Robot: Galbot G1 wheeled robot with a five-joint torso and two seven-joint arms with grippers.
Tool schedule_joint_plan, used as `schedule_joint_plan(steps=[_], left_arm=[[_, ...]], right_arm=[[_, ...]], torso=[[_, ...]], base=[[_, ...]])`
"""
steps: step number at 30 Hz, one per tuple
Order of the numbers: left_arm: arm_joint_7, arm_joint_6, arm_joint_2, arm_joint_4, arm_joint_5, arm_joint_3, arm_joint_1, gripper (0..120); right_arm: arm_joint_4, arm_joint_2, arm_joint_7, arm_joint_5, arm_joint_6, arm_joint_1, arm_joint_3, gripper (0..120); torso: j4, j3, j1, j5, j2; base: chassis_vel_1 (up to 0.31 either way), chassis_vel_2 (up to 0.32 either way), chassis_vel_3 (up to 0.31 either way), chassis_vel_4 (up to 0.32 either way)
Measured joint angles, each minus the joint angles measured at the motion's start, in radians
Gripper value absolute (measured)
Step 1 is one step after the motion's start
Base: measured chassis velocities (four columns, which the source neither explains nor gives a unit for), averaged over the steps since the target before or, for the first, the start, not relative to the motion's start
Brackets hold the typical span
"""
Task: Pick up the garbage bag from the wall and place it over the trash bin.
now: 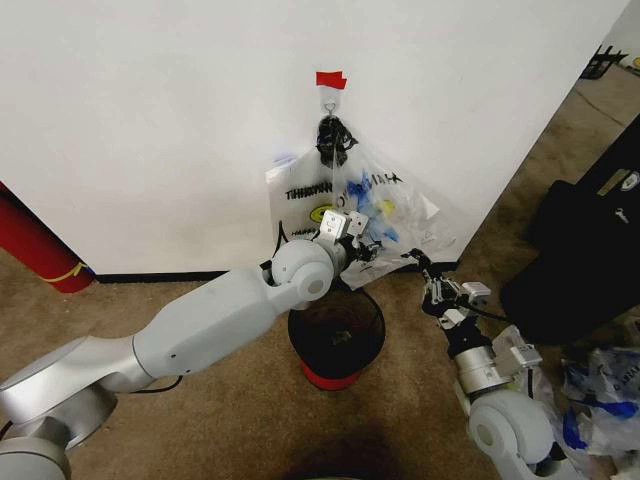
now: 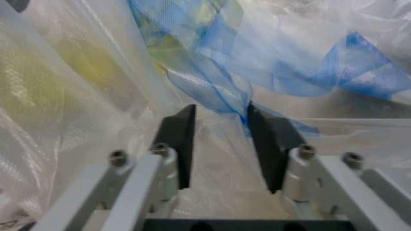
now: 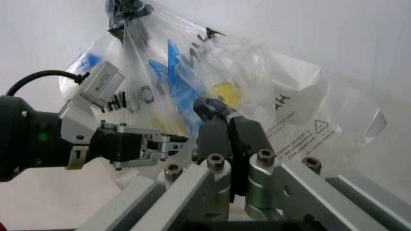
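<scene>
The wall (image 1: 150, 130) is white with a black baseboard, and a small metal hook (image 1: 329, 102) sits on it under a patch of red tape (image 1: 331, 79). The garbage bag (image 1: 400, 215) hangs from this hook, spread against the wall, with black lettering, a yellow face and some blue film visible in it. Just below the bag the trash bin (image 1: 336, 340) stands on the carpet, black mesh with a red base. The left gripper (image 2: 222, 126) reaches up to the bag; its fingers are apart, with the bag's film and a blue strip between them. The right gripper (image 3: 224, 120) is near the bag's lower edge, fingers pressed together on a fold of the film.
</scene>
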Motion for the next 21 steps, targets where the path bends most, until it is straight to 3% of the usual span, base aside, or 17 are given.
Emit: schedule_joint_plan(steps=[6, 14, 21], left_arm=[[-0.002, -0.016, -0.019, 0.015, -0.039, -0.019, 0.008, 5], [-0.017, -0.051, 0.014, -0.037, -0.058, -0.072, 0.049, 0], [-0.024, -0.116, 0.168, -0.240, -0.053, -0.209, 0.185, 0]], right_arm=[[0.000, 0.006, 0.001, -0.001, 0.000, 0.000, -0.003, 0], [-0.001, 0.013, 0.007, 0.009, -0.001, -0.002, -0.004, 0], [-0.007, 0.019, 0.025, 0.047, -0.006, 0.001, -0.003, 0]], torso=[[-0.0002, 0.000, 0.000, 0.0000, 0.000], [-0.0004, 0.000, 0.000, -0.0001, 0.000], [0.0000, 0.000, 0.000, -0.0005, 0.000]], base=[[0.000, 0.000, 0.000, 0.000], [0.000, 0.000, 0.000, 0.000], [0.000, 0.000, 0.000, 0.000]])
